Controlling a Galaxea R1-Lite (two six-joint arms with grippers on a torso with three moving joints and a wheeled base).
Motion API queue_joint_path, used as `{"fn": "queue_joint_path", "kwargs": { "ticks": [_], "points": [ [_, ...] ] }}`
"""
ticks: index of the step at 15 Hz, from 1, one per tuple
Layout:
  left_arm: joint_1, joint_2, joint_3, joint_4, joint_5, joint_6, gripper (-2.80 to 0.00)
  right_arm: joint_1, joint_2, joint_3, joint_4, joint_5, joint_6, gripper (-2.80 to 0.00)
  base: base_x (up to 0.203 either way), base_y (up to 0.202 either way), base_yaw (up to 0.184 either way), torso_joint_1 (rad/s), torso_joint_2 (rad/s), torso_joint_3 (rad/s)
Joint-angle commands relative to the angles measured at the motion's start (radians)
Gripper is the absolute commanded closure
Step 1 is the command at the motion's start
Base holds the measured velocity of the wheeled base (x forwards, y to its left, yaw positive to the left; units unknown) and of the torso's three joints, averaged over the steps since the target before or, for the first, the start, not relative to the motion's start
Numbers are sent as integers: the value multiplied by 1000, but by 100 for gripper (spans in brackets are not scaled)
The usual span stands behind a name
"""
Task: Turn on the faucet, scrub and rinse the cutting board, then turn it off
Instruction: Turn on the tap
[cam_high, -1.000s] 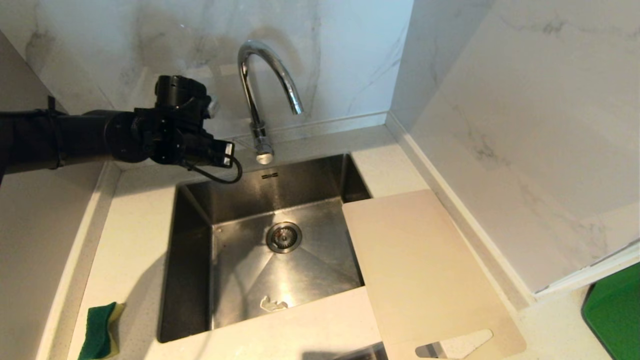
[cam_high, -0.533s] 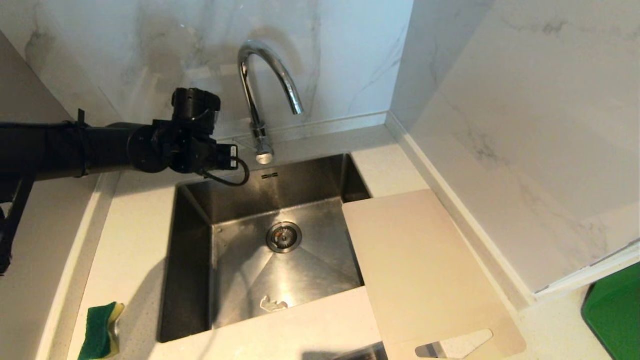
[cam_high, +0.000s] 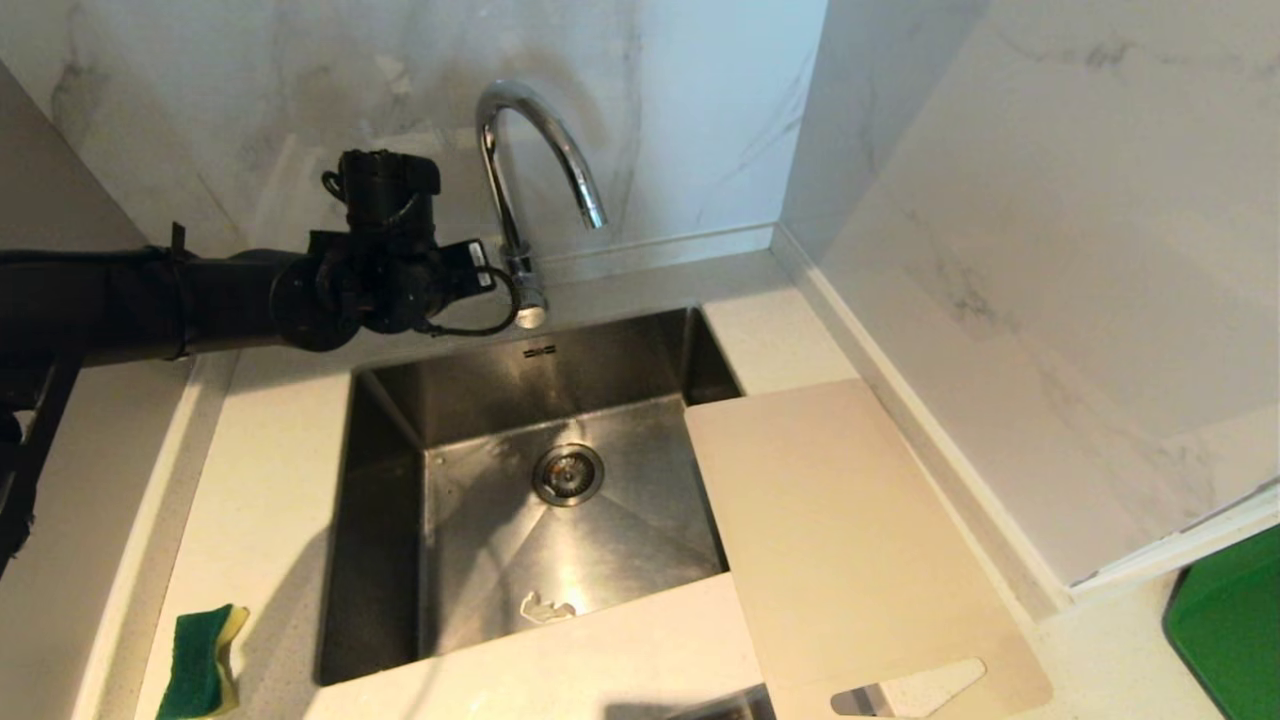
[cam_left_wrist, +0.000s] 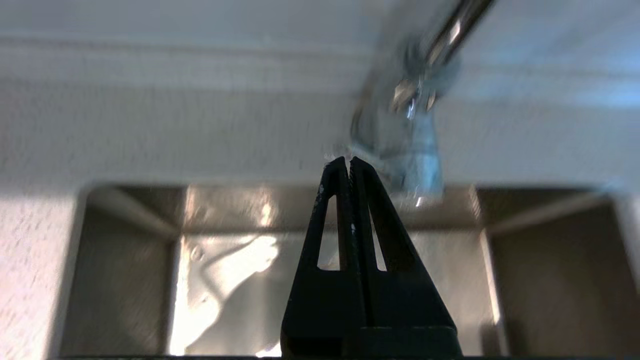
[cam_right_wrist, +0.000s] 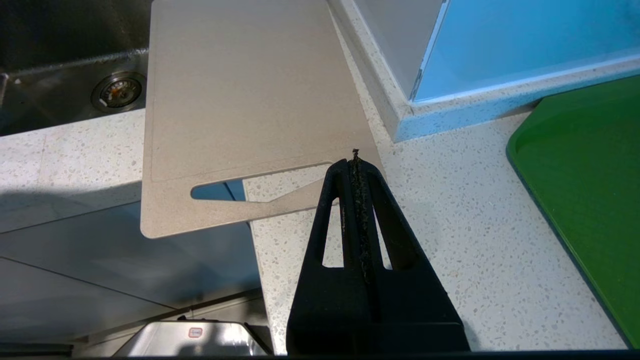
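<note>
— Beside the faucet (cam_high: 515, 200) base: left gripper (cam_left_wrist: 348, 161) closing in since a second ago, pinched shut, empty.
— Nearing the lever, then. Cutting board (cam_high: 840, 540) lying unwashed, bridging the sink's (cam_high: 385, 530) right edge.

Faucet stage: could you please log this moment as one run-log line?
stage: reaching for tap | left gripper: shut, beside faucet base | right gripper: shut, parked | water: off | cutting board: untouched

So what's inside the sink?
The sink holds a round metal drain and a small whitish scrap near its front edge. The cutting board covers its right side, hiding that part.
</note>
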Motion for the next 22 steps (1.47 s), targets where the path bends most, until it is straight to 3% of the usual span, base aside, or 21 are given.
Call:
{"fn": "queue_joint_path", "kwargs": {
  "ticks": [1, 3, 4, 9, 13, 22],
  "points": [
    [-5, -6, -5, -21, 7, -3, 0, 0, -2, 1, -1, 0, 0, 0, 0, 0, 0, 0, 0, 0],
    [-16, -5, -5, -38, 32, -19, 0, 0, -2, 1, -1, 0, 0, 0, 0, 0, 0, 0, 0, 0],
    [-17, -2, -5, -47, 34, -25, -280, 0, -2, 2, -1, 0, 0, 0, 0, 0, 0, 0, 0, 0],
    [-17, 7, -5, -80, 48, -63, -280, 0, -2, 0, -1, 0, 0, 0, 0, 0, 0, 0, 0, 0],
    [-18, 63, -6, -168, 119, -49, -280, 0, -2, 2, -1, 0, 0, 0, 0, 0, 0, 0, 0, 0],
    [-17, 129, -6, -236, 107, -23, -280, 0, -2, 2, -1, 0, 0, 0, 0, 0, 0, 0, 0, 0]
  ]
}}
